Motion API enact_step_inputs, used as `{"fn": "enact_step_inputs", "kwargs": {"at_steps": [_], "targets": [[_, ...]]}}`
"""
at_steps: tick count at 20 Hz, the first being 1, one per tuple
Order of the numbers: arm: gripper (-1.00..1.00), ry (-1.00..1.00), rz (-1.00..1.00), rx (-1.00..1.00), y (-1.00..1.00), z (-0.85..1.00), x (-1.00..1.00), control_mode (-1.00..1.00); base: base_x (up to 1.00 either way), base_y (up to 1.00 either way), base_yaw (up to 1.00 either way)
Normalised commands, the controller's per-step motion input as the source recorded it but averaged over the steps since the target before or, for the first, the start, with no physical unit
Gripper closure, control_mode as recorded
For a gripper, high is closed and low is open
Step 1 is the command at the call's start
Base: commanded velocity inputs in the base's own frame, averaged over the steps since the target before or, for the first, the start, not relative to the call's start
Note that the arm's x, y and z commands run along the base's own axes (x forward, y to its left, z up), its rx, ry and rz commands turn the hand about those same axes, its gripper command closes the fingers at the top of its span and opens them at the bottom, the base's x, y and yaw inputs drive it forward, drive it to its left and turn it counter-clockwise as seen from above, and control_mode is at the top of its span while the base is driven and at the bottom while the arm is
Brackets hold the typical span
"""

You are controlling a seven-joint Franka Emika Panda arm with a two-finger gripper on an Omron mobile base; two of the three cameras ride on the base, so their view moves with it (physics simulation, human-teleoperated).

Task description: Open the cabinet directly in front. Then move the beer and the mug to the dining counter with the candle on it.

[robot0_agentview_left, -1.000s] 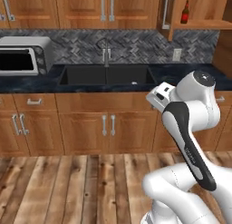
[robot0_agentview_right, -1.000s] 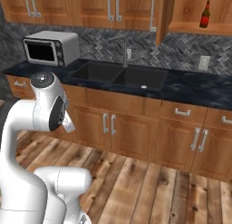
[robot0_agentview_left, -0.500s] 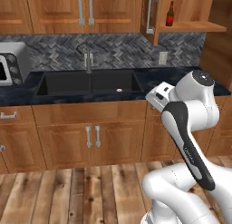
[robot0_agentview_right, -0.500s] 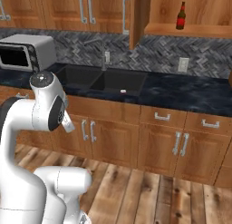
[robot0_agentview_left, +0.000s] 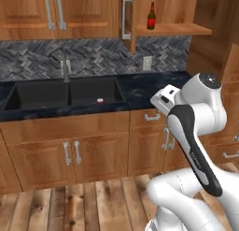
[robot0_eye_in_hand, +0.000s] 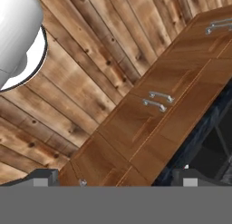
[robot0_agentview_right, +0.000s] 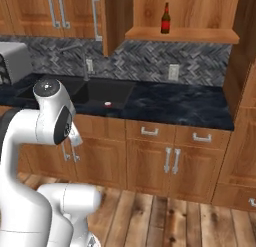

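Note:
The cabinet (robot0_agentview_left: 171, 9) on the wall stands open, its door (robot0_agentview_left: 130, 20) swung out edge-on with a silver bar handle. Upright on its shelf stands the beer (robot0_agentview_left: 151, 16), a dark bottle with a red label, also seen in the right base view as the beer (robot0_agentview_right: 165, 18) on the cabinet (robot0_agentview_right: 200, 11) shelf. The mug, the dining counter and the candle are out of view. My gripper (robot0_eye_in_hand: 118, 178) is open and holds nothing. It points down at the wooden floor and the lower cabinet doors, far below the beer.
A black sink (robot0_agentview_left: 65, 92) with a faucet (robot0_agentview_left: 65, 66) is set in the dark counter (robot0_agentview_left: 154, 85), with a small red and white thing (robot0_agentview_left: 100, 101) in its right basin. A silver toaster oven (robot0_agentview_right: 10, 61) stands at the far left. Lower doors (robot0_agentview_right: 167, 166) and drawers run under the counter.
The whole scene has slid left in both base views, so the base has turned right. The open cabinet with the beer is now nearer the middle. The arm keeps its pose.

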Motion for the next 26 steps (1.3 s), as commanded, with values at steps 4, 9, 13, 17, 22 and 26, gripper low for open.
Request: {"fn": "enact_step_inputs", "kwargs": {"at_steps": [4, 9, 13, 17, 22, 26], "targets": [[-1.0, 0.0, 0.0, 0.0, 0.0, 0.0, 0.0, 1.0, 0.56, -0.39, -0.18], [-1.0, 0.0, 0.0, 0.0, 0.0, 0.0, 0.0, 1.0, 0.63, -0.29, -0.15], [-1.0, 0.0, 0.0, 0.0, 0.0, 0.0, 0.0, 1.0, 0.66, -0.24, -0.14], [-1.0, 0.0, 0.0, 0.0, 0.0, 0.0, 0.0, 1.0, 0.64, -0.28, -0.14], [-1.0, 0.0, 0.0, 0.0, 0.0, 0.0, 0.0, 1.0, 0.61, -0.29, -0.14], [-1.0, 0.0, 0.0, 0.0, 0.0, 0.0, 0.0, 1.0, 0.59, -0.27, -0.14]]}}
